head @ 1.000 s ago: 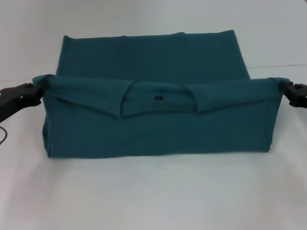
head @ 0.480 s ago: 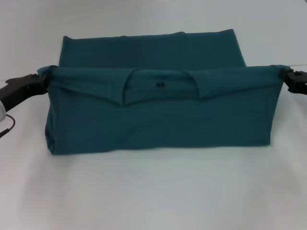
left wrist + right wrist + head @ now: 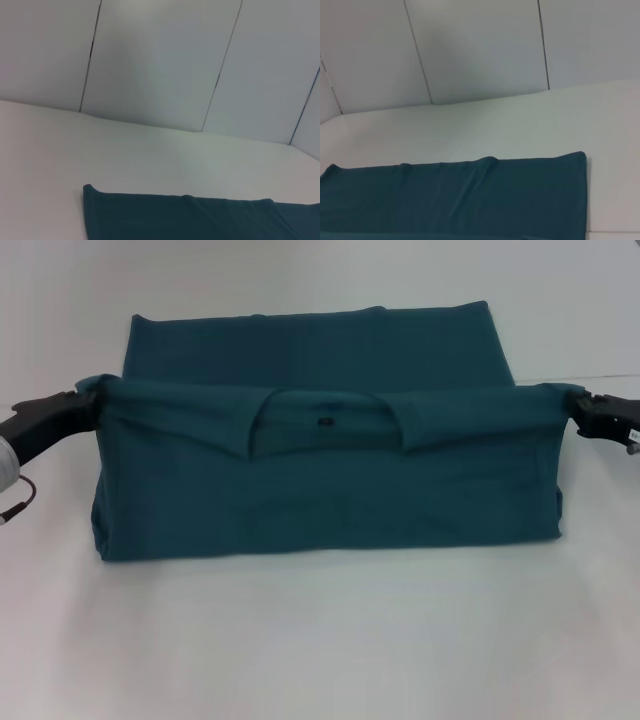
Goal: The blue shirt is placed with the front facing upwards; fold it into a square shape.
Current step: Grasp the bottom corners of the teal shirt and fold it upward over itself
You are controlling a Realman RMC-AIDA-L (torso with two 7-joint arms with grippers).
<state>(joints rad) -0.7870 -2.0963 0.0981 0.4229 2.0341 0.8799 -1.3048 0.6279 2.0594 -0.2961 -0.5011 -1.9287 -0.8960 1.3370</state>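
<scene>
One blue shirt (image 3: 330,470) is lying on the white bench (image 3: 320,640), its near half lifted and stretched between two grippers: the left gripper (image 3: 88,405) is pinching one raised corner, the right gripper (image 3: 572,410) is pinching the other, its far half resting flat.

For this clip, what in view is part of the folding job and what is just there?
In the job:
- blue shirt, its near edge lifted off the table
- left gripper, clamped on the shirt's left corner
- right gripper, clamped on the right corner

Just there:
- white table
- panelled wall behind it
</scene>
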